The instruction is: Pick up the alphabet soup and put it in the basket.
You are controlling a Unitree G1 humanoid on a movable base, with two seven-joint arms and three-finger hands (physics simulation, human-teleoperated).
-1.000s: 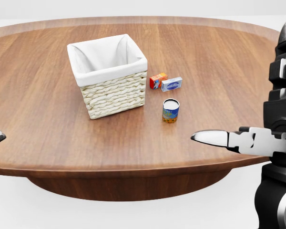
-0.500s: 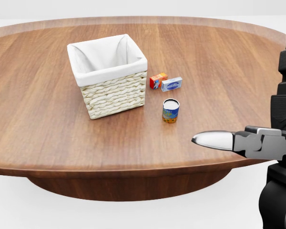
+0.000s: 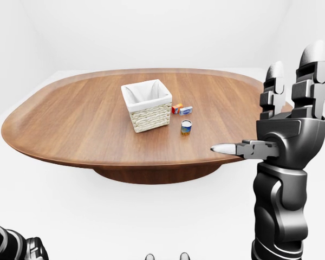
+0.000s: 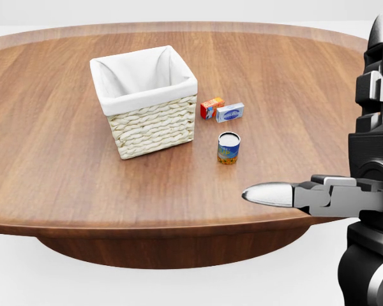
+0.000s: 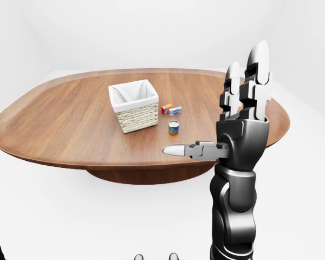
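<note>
The alphabet soup can (image 4: 228, 148) stands upright on the wooden table (image 4: 64, 178), just right of the woven basket (image 4: 156, 127) with its white lining. My right hand (image 5: 216, 108) is raised at the right of the views, near the table's near edge, open and empty. Two fingers (image 5: 257, 65) point up and the thumb (image 4: 271, 194) points left. It is well apart from the can, below and to the right of it in the head view. Only a dark part of my left arm (image 3: 16, 246) shows, low at the bottom left of the left-eye view.
A small orange box (image 4: 211, 107) and a white-and-blue box (image 4: 230, 112) lie side by side above the can, right of the basket. The table's rounded near edge (image 4: 179, 229) runs across the head view's lower part. White floor surrounds the table.
My right hand has shifted left and a little down in the head view, its thumb tip reaching further over the table edge. The left fingertip seen at the left edge has left that view.
</note>
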